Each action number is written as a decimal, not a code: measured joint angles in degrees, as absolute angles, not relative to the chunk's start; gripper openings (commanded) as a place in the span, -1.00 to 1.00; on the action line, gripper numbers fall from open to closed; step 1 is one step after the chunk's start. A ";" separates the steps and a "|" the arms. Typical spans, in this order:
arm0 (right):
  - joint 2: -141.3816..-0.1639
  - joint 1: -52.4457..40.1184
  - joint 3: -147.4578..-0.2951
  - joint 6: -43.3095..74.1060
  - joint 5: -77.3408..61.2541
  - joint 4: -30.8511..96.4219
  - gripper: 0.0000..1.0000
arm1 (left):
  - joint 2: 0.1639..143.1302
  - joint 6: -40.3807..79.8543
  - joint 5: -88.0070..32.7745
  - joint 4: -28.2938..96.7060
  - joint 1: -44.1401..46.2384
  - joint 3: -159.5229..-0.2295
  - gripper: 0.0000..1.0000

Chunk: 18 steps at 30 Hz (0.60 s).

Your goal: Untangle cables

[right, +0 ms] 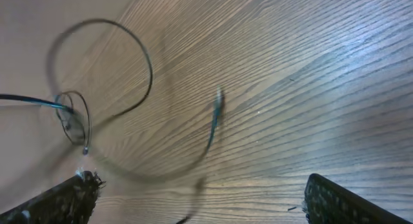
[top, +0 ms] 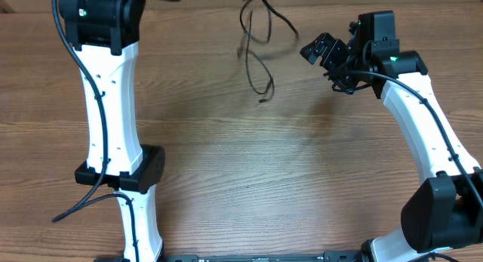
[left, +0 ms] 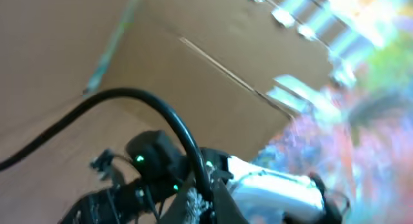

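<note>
1. Your right jaws are released and spread wide, holding nothing. In the right wrist view the two fingers [right: 61,198] sit at the bottom corners with parts of the dangling cables showing between them.
2. Your left jaws are clenched. They lie past the top edge of the overhead view, but the left wrist view shows its own fingertips at the bottom edge, shut on a black cable.
3. The cables [right: 150,72] are at the far side of the bench, between the two arms and nearer your right one. In the overhead view the strands come down from the top edge and trail off in loose bends.
4. That run from the top edge suggests the bundle is raised at its upper end, probably so the loops fall apart under their own weight.
5. Your right jaws sit near the cables on their right, apart from them and facing them. This looks like a ready position for taking a loose strand.
6. The cables are thin, black and smeared by blur. You see one large open loop, a small tight coil to its left, and a strand ending in a small plug [right: 217,102].
</note>
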State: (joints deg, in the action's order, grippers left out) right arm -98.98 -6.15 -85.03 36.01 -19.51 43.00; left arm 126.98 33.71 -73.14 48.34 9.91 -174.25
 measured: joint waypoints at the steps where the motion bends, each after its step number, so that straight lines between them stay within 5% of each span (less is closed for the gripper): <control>1: -98.98 -6.15 -85.03 36.03 -19.49 43.09 1.00 | 126.98 36.29 -70.72 48.45 10.04 -174.25 -0.92; 8: -98.98 -6.13 -85.03 35.97 -19.46 44.21 1.00 | 126.93 59.68 -65.21 30.37 9.39 -174.06 -0.91; 18: -98.98 -6.13 -85.03 35.99 -19.46 44.29 1.00 | 126.89 46.33 -58.54 45.04 9.72 -174.06 -0.92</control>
State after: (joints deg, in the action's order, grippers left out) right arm -98.98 -6.13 -85.03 35.99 -19.46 44.29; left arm 126.89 46.33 -58.54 45.04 9.72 -174.06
